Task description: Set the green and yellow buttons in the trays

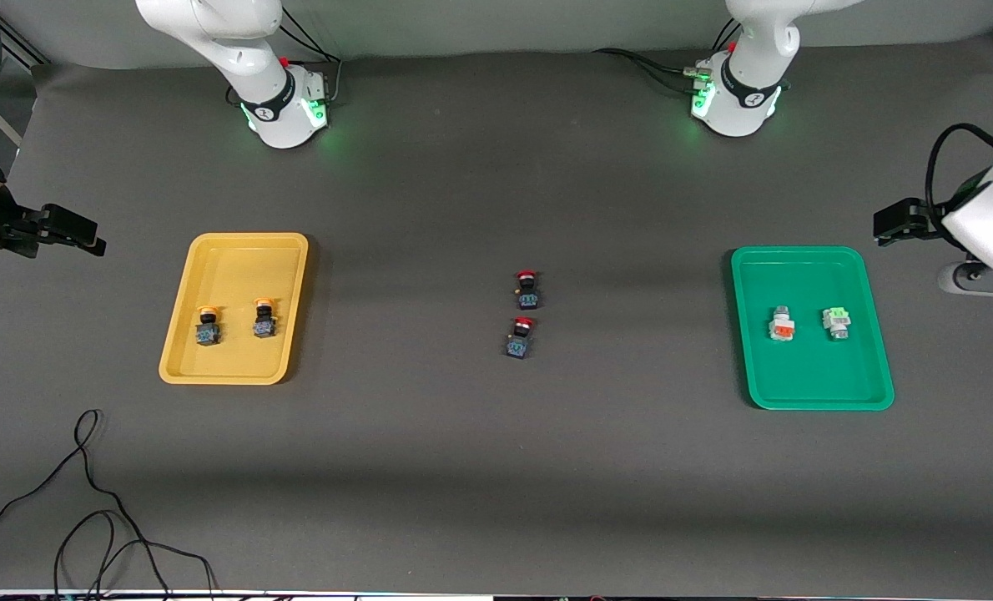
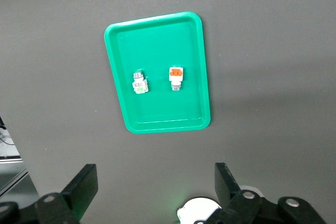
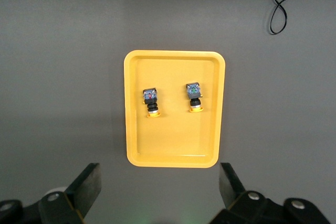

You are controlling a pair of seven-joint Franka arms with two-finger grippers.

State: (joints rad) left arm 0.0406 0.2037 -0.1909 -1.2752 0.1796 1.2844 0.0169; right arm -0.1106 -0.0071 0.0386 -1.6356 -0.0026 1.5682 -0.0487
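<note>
Both end effectors, left [image 2: 152, 195] and right [image 3: 160, 195], hang wide open and empty high above the green tray [image 1: 868, 367] and yellow tray [image 1: 181, 351], each holding two buttons, but sorting isn't done: two red-capped buttons still lie mid-table.

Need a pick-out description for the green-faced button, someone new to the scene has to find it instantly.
Find the green tray at the left arm's end of the table. Two small white-bodied buttons lie in it side by side, apart from each other. The green-faced button is the one closer to the table's end; its neighbour, the orange-red-faced button, sits toward the table's middle.
</note>
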